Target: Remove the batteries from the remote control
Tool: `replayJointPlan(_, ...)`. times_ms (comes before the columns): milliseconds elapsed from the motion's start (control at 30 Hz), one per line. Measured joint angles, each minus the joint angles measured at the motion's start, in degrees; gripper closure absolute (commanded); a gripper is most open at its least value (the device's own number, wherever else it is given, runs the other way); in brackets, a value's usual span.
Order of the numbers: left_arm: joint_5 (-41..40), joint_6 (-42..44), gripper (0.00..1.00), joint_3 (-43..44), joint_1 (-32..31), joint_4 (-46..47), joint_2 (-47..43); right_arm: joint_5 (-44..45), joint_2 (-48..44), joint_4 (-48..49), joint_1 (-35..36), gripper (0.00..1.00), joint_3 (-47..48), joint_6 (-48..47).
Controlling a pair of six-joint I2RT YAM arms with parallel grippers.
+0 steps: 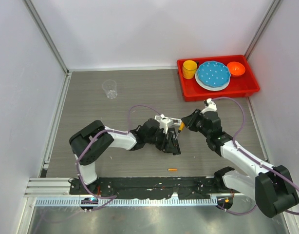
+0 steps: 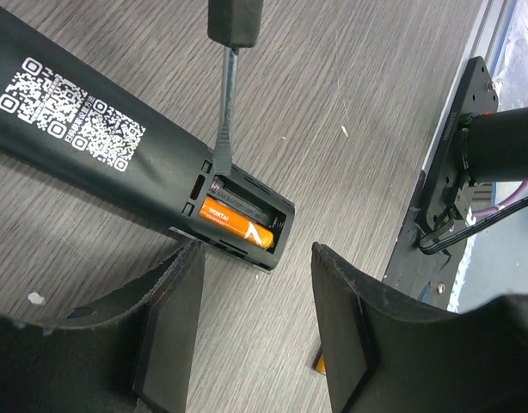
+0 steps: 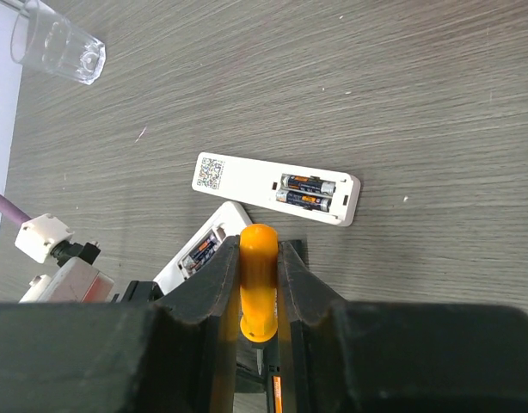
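Orange battery [image 2: 236, 221] lies, apparently seated, in the open black remote [image 2: 92, 146].

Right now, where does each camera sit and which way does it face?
Top external: above and behind the bases, facing down at the table; left arm and right arm show.
Left wrist: on the left arm, facing down at the black remote; left gripper open below.
Right wrist: on the right arm, facing down over a white remote; right gripper shut on the tool.
Shared: both wrist views show the tool, its tip at the black remote.
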Motion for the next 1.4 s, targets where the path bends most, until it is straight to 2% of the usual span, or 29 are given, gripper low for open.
replayJointPlan(100,-0.15,-0.04,0.55,-0.02,0.04,-0.15,-0.17,0.0,-0.7,-0.52,0.0,0.99,-0.17,-0.15)
replayJointPlan(167,-0.57,-0.07,0.67,-0.11,0.04,-0.33,-0.55,-0.04,-1.14,-0.9,0.0,0.99,-0.46,-0.15)
replayJointPlan(233,-1.22,0.2,0.74,-0.37,0.04,-0.79,-1.31,-0.04,-1.62,-1.09,0.0,0.99,-1.11,-0.15)
replayJointPlan(267,-1.44,0.17,0.81,-0.44,0.04,-0.94,-1.55,-0.07,-1.79,-1.27,0.0,0.99,-1.36,-0.15)
replayJointPlan(467,-3.02,1.22,0.97,-0.57,0.09,-2.8,-1.84,-0.52,-2.01,-1.79,0.0,0.99,-2.75,-0.13)
replayJointPlan(567,-3.65,1.4,1.0,-0.57,0.11,-3.85,-1.79,-0.72,-2.01,-1.75,0.0,0.99,-3.39,-0.07)
replayJointPlan(967,-3.91,1.88,1.0,-0.24,0.09,-4.07,-0.24,-1.81,-0.5,0.15,0.0,0.99,-6.36,1.18)
replayJointPlan(1400,-2.91,1.4,1.0,0.59,0.22,-3.54,0.83,-3.04,2.62,7.78,-0.42,0.99,-9.42,5.88)
